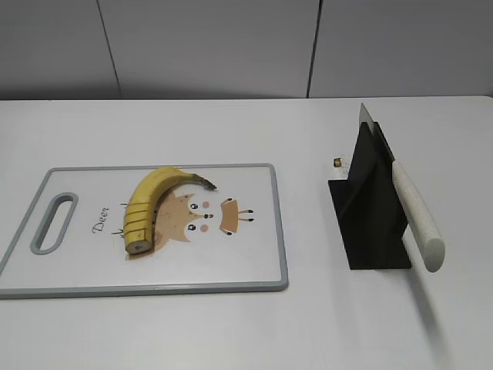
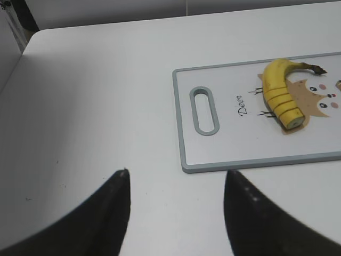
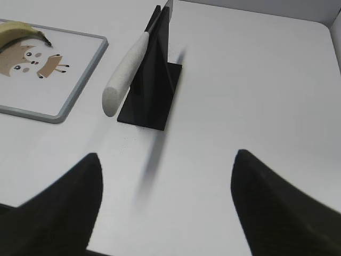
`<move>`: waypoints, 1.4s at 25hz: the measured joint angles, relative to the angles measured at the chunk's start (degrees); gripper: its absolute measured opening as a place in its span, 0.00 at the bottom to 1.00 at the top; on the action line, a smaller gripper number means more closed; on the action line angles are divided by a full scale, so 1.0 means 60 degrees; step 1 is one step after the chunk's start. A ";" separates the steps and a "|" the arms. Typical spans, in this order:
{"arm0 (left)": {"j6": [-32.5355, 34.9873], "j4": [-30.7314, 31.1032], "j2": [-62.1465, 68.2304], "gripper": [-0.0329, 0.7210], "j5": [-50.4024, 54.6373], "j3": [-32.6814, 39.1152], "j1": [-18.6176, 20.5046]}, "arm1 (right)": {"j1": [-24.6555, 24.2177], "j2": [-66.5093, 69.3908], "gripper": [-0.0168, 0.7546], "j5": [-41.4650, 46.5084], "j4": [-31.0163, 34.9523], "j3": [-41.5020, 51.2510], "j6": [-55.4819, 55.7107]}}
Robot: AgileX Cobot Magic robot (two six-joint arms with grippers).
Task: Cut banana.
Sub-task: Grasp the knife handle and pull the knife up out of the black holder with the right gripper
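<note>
The yellow banana [image 1: 151, 202] lies on the white cutting board [image 1: 254, 262], over its deer print. Its dark stem points right; its flat cut end faces the front, with slice lines across the thick part. It also shows in the left wrist view [image 2: 281, 89] and partly in the right wrist view [image 3: 18, 31]. A knife with a white handle [image 1: 417, 213] rests in a black stand [image 1: 370, 208], also in the right wrist view [image 3: 128, 68]. My left gripper [image 2: 176, 173] is open and empty, off the board's handle end. My right gripper [image 3: 168, 157] is open and empty, short of the stand. Neither gripper shows in the exterior view.
The cutting board has a grey rim and a handle slot [image 1: 54, 222] at its left end. A small dark and gold object [image 1: 337, 162] lies on the white table behind the stand. A grey wall runs along the table's far edge.
</note>
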 joint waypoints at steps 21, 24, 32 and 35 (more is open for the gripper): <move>0.0000 0.0000 0.0000 0.76 0.0000 0.0000 0.0000 | 0.0000 0.0000 0.76 0.0000 0.0000 0.0000 0.0000; 0.0000 0.0000 0.0000 0.76 0.0000 0.0000 0.0000 | 0.0000 0.0000 0.76 0.0000 0.0000 0.0000 0.0000; 0.0000 0.0000 0.0000 0.76 0.0000 0.0000 0.0000 | 0.0000 0.0000 0.76 0.0000 0.0000 0.0000 0.0000; 0.0000 0.0000 0.0000 0.76 0.0000 0.0000 0.0000 | 0.0000 0.0000 0.76 0.0000 0.0000 0.0000 0.0000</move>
